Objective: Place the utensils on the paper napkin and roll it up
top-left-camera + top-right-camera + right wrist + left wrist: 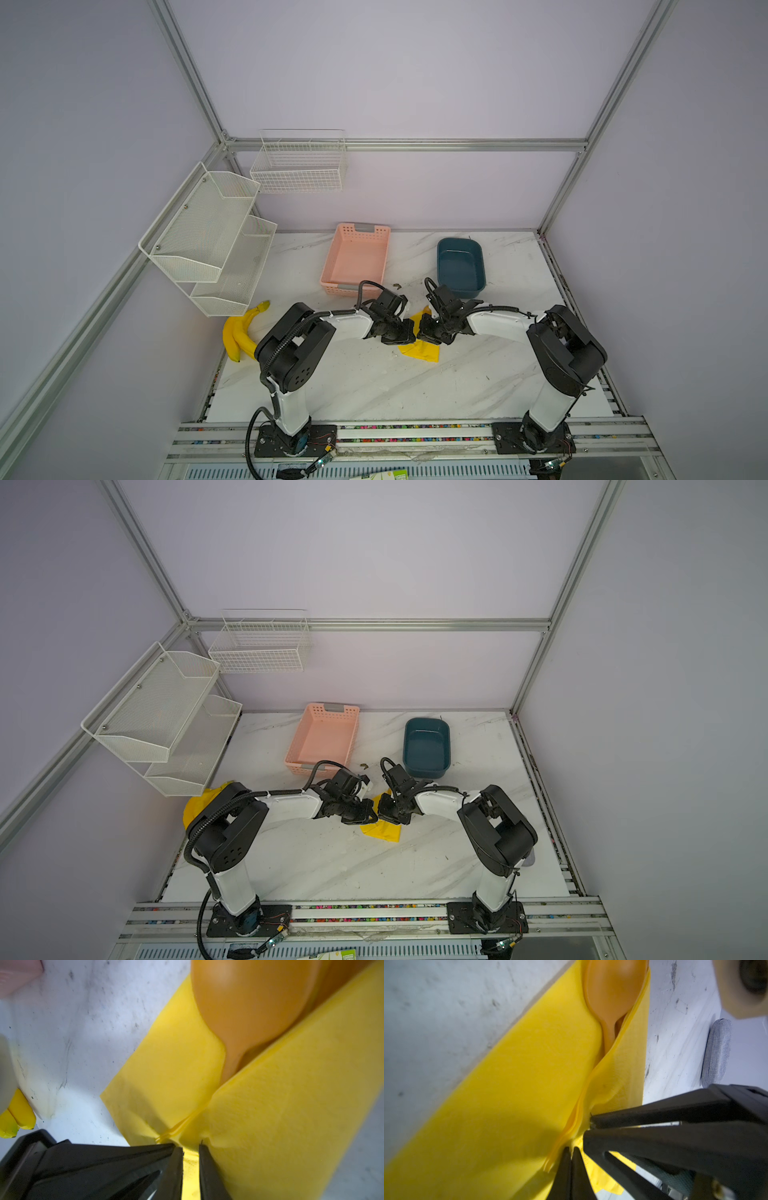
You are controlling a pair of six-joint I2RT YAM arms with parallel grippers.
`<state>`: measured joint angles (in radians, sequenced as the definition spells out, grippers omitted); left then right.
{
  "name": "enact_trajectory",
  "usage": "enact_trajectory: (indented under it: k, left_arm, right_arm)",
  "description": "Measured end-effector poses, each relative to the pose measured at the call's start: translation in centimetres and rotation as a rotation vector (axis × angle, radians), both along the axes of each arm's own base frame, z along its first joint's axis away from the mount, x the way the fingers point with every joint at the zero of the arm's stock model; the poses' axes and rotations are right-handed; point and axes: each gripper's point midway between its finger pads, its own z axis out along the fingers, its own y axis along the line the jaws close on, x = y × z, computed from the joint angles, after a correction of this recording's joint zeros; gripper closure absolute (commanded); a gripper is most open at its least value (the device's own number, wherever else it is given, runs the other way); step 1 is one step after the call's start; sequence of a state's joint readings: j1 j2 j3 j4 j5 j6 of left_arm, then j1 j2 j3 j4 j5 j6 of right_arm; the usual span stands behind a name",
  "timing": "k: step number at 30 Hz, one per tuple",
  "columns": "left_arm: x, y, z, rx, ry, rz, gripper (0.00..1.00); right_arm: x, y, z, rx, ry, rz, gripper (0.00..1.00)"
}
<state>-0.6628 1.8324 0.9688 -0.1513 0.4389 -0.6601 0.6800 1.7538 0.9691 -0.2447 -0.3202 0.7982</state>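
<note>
Paper napkin (420, 352): bright yellow, thin, folded over itself into a loose wrap. It lies mid-table (374, 386) between the 2 grippers. 1 orange spoon (612, 991) sits inside the fold, bowl protruding. In both top views the wrap's long axis runs about 12 to 6 o'clock.

Left arm: elbow raised, forearm reaching toward 3 o'clock. The left gripper (409, 332) is at the wrap's 9 o'clock side, fingertips pressed together at the folded edge; whether paper is pinched cannot be told.

Right arm: mirrored, reaching toward 9 o'clock. The right gripper (191, 1148) is part open, fingertips at the napkin's folded edge.
</note>
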Motion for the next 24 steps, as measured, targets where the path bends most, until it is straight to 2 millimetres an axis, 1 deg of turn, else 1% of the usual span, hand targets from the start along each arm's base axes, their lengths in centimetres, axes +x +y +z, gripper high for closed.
enact_trajectory:
  k: [8,11,14,17,20,22,24]
  left_arm:
    - [0.0,0.1,0.1,0.004,-0.003,0.002,0.92]
    - [0.2,0.8,0.4,0.033,-0.02,0.015,0.89]
    - [0.8,2.3,1.1,0.069,-0.037,0.046,0.84]
    - [1.9,4.2,2.3,0.09,-0.067,0.091,0.77]
    - [2.9,5.9,3.4,0.099,-0.091,0.131,0.67]
    - [3.4,6.9,3.6,0.108,-0.101,0.15,0.6]
    - [3.6,7.7,3.4,0.116,-0.097,0.164,0.55]
  right_arm:
    - [0.0,0.1,-0.1,0.002,-0.002,0.005,0.8]
    - [0.2,0.3,-0.1,0.012,-0.007,0.01,0.81]
    - [0.2,0.4,-0.1,0.015,-0.009,0.012,0.81]
    - [0.2,0.4,-0.1,0.016,-0.01,0.013,0.81]
    - [0.2,0.4,0.0,0.016,-0.011,0.015,0.81]
    - [0.2,0.4,0.0,0.016,-0.011,0.016,0.81]
    - [0.2,0.4,0.0,0.017,-0.011,0.015,0.81]
